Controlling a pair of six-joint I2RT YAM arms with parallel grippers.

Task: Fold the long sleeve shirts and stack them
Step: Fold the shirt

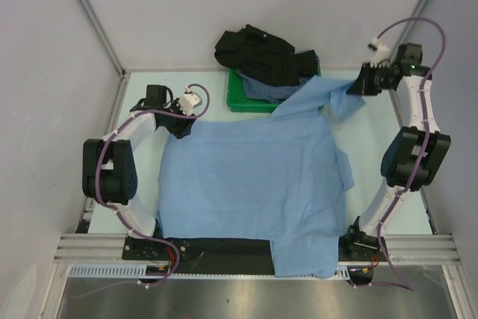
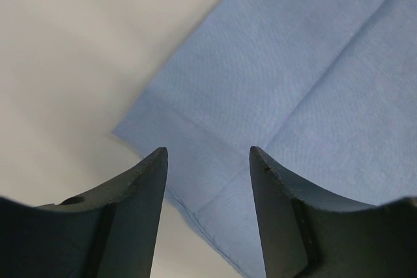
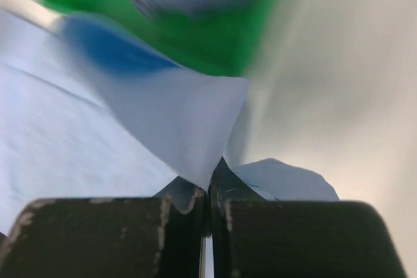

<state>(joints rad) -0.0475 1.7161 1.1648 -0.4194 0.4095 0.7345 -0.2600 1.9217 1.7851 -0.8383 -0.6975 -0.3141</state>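
My right tool [image 3: 210, 190] is pressed together, pinching the light blue shirt [image 1: 246, 177] by its sleeve. My left tool [image 2: 208, 157] stands spread over its corner.

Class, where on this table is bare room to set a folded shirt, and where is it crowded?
Bare: the table strip between light blue shirt and right arm. Crowded: the centre under that shirt, and the green tray heaped with shirts.

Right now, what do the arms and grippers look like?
Identical: left arm and right arm, white links, bulky black joints, purple cable along each; left gripper and right gripper, matte black fingers, white fitting near each wrist.
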